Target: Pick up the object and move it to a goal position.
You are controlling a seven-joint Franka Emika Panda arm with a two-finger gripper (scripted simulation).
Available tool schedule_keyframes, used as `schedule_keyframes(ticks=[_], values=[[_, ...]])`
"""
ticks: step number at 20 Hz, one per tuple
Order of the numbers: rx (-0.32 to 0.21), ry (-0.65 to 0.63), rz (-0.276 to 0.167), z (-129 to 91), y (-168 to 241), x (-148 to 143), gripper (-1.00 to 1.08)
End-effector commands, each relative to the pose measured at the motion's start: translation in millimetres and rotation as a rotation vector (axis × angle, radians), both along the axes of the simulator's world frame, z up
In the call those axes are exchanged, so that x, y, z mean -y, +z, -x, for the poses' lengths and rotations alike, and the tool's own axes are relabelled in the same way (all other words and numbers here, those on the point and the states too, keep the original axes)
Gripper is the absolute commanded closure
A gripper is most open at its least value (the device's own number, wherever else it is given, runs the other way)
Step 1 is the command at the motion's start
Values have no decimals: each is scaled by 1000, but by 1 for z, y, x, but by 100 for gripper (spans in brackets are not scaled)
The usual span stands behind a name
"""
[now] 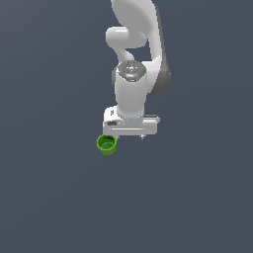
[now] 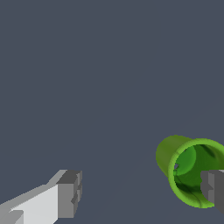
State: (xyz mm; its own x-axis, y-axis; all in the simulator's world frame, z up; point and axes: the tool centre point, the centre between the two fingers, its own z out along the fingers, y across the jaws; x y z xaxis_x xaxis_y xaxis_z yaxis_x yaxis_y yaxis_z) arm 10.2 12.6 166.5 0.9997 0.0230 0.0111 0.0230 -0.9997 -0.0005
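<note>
In the exterior view I have the gripper (image 1: 129,132) hanging low under the white arm (image 1: 132,74), and the green cup (image 1: 106,144) stands upright on the dark floor (image 1: 197,197) just off the hand's end toward the exterior view's left, a little nearer the camera; its mouth faces up and I see nothing inside it. From here I cannot see the fingers well enough to judge their spread. In the wrist view the picture is clearer: the fingers are spread wide, one fingertip (image 2: 70,194) well apart from the cup (image 2: 192,173), the other fingertip (image 2: 214,188) overlapping the cup's rim in the frame, so the cup sits at that one finger and not between the two. I cannot tell whether that finger touches the rim or hangs above it. The cup's inside shows only green wall and base, so I take it as empty. My judgement is that nothing is grasped yet, and the hand needs to slide sideways along its opening line toward the cup until the cup is centred between the fingers.
</note>
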Motion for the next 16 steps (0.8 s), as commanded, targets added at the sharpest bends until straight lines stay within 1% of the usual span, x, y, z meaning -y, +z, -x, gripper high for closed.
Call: schedule_keyframes(ticks=[1, 8, 16], values=[[0, 0, 0, 0, 0, 0, -20], [7, -19, -2, -2, 11, 4, -20], [7, 1, -1, -1, 9, 6, -20]])
